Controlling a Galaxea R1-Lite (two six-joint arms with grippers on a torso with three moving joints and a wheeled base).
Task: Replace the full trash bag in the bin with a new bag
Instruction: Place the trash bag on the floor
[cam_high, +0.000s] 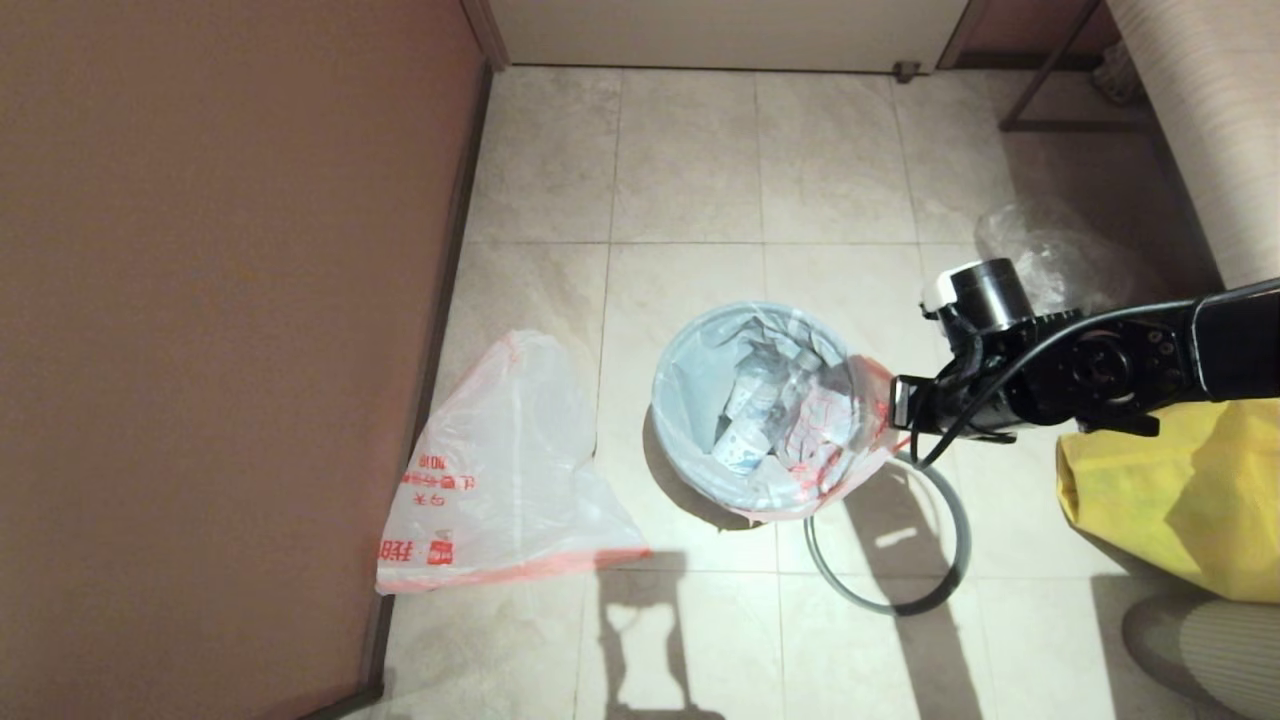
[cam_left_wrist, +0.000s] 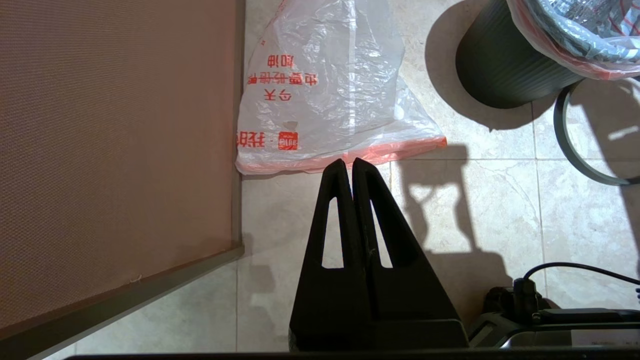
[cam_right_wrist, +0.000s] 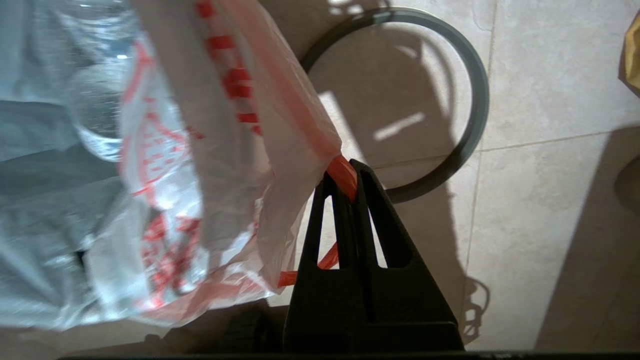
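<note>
Right now the right gripper (cam_right_wrist: 351, 172), a pair of black tapered fingers, is closed on the red-orange handle strip of the full trash bag (cam_high: 790, 400), a thin white translucent plastic bag with red-orange line drawing, through which clear plastic bottles show. In the head view that bag sits in the small round black bin (cam_left_wrist: 505, 65), its mouth spread over the bin's top, and the pinched edge is pulled out to the bin's right side, where the right arm reaches in from the right of the frame. On the pale tiled floor (cam_high: 690, 160) just beside the bin, to its lower right, lies the thin grey ring rim (cam_high: 955, 510), flat and apart from the bin's top; part of the bag's bulge overlaps the ring's near arc in the head view. Well to the left of the bin, against the reddish-brown wall panel (cam_high: 200, 300), the new bag (cam_high: 500, 470) lies limp and flat, white and translucent, with red block characters and a pink-red band along its lower edge. The left gripper (cam_left_wrist: 349, 165) hangs above the floor near that band, its two black fingers pressed together on nothing. A yellow fabric bag (cam_high: 1180, 490) rests at the right edge, and a clear crumpled plastic bag (cam_high: 1050, 250) lies beyond the right arm.
</note>
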